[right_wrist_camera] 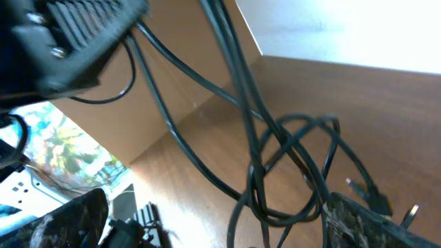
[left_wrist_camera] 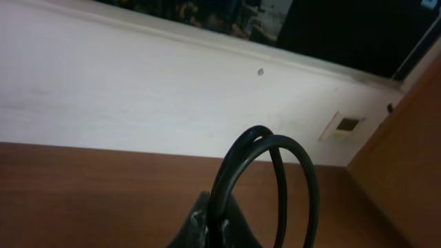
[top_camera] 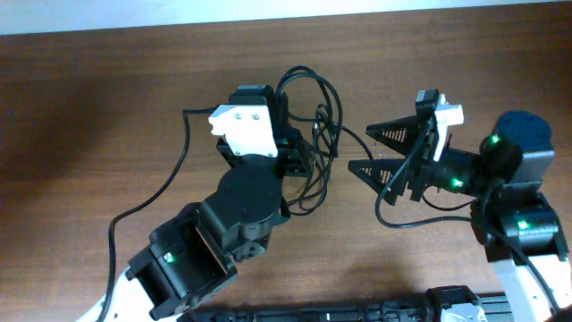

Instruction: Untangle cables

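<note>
Thin black cables (left_wrist_camera: 233, 172) against a warm brown table (top_camera: 80, 107) with fine wood grain. Both robot arms are black. The left arm (top_camera: 241, 206) carries a white plate (top_camera: 243, 128), and the right arm (top_camera: 518, 152) shows small green lights (top_camera: 492, 140). The wall (left_wrist_camera: 138, 89) behind is white.

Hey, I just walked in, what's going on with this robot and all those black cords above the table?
A robot is working on a tangle of thin black cables held up above a wooden table. The left tool is shut on the cables, and a loop of them arches up out of its grip. The right tool is wide open, facing the tangle from the other side and holding nothing. The cables are looped over one another, so the untangling isn't done.
</note>
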`<act>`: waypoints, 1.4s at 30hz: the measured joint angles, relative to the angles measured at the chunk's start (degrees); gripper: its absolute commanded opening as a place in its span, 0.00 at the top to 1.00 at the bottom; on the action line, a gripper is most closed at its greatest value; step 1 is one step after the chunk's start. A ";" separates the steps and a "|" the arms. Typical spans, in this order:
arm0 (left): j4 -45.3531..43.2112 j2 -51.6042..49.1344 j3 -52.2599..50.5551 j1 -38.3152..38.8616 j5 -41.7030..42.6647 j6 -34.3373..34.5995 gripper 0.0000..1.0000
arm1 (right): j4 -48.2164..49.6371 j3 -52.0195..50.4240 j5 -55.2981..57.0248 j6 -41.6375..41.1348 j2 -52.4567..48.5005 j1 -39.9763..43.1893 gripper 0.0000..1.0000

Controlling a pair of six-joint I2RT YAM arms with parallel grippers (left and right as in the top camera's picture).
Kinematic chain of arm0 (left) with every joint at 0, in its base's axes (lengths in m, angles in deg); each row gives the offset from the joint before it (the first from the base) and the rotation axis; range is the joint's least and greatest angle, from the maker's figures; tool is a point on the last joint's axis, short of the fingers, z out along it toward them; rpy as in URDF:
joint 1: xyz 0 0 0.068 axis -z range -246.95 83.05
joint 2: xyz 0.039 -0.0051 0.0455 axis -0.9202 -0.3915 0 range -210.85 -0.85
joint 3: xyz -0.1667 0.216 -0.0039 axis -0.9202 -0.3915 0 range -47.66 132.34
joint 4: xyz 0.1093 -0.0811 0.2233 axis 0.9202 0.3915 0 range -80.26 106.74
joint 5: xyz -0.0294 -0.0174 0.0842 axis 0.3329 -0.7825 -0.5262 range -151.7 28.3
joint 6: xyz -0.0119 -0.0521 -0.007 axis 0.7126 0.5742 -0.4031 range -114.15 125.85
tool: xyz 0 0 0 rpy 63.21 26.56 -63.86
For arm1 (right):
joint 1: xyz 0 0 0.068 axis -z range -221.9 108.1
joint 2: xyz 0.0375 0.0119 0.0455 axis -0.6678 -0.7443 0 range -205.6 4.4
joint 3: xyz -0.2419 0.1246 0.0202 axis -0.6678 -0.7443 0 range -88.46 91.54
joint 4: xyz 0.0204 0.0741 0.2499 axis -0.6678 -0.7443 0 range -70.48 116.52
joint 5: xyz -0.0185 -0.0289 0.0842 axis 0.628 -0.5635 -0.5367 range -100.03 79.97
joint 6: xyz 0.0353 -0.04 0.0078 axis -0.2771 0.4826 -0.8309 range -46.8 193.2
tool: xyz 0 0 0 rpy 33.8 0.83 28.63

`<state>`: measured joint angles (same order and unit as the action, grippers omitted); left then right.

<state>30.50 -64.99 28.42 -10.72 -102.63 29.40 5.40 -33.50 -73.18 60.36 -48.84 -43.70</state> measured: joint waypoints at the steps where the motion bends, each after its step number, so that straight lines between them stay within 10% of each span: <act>1: -0.50 0.00 0.00 0.00 0.13 0.07 1.00 | -0.33 0.00 -0.02 0.00 -0.87 0.00 0.00; 18: -3.06 -1.42 0.00 0.00 1.92 0.28 0.99 | -1.14 0.00 -0.13 3.91 -5.66 -4.76 0.10; 27: -5.27 -1.46 0.00 -0.04 6.95 0.31 1.00 | -1.20 -0.02 1.09 6.25 -5.70 -5.53 0.96; 42: 1.79 -1.44 0.24 -0.11 -1.11 1.09 0.85 | 6.10 -0.17 -3.37 7.23 -6.08 -5.53 0.96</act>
<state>32.29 -66.43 28.66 -10.83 -103.74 30.49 11.49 -33.67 -76.55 67.59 -54.91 -49.23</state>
